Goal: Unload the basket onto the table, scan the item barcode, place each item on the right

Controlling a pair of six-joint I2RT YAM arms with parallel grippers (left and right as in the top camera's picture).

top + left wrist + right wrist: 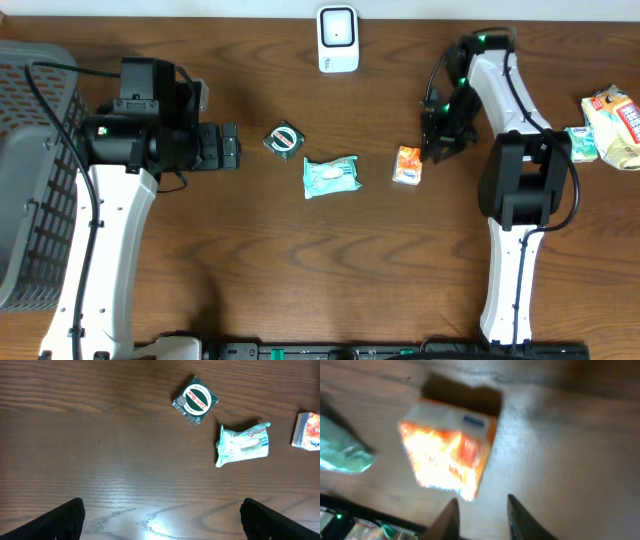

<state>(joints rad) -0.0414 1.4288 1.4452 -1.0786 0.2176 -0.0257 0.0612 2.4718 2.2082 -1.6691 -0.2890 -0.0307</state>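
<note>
Since the barcode had to be shown to a reader, the orange pack (pixel 447 455) mattered most. It lay flat on the wooden surface (pixel 300 280), right of centre, with a small blue label near one end facing up. No barcode was legible on the face that showed, though the right wrist view was blurred.

The right gripper (pixel 482 510) hovered just beside the pack, its fingers a little apart with nothing between them, so the pack was not held. That gap looked too narrow to take the pack across its width. My reading was that the fingers would have to spread further, or close on a thinner edge, before any lift.

The white scanner (pixel 338 38) sat at the far edge of the surface, well apart from the pack, presumably so that either arm could present an item to it.

Just left of the pack lay a pale green wipes packet (pixel 331 175), and beyond that a dark green Zam-Buk packet (pixel 195 400). The two were clear of each other, which left room for fingers to come down around either one. The left gripper (pixel 229 147) hung spread wide and empty near the Zam-Buk packet.

A grey basket (pixel 30 200) sat at the far left, likely for scanned goods. More snack packets (pixel 612 120) lay at the far right.
</note>
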